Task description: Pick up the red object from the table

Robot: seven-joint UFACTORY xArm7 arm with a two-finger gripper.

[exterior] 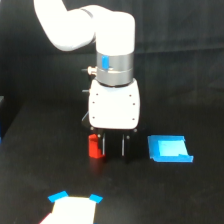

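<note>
Hovering pincer low beside red object

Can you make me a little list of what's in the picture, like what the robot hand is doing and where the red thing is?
robot hand: gripper down at the table, pointing straight down
red object: on the table, at the finger on the exterior view's left
grabbed yet: not yet
blue piece: on the table, toward the exterior view's right
pale patch: blue corners, near the bottom edge

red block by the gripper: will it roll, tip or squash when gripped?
The red block looks solid and chunky, so probably rigid. It sits squat on the table, so tipping or rolling seems unlikely. Being small, it's likely light; a finger partly hides it, so contact is unclear.
</note>
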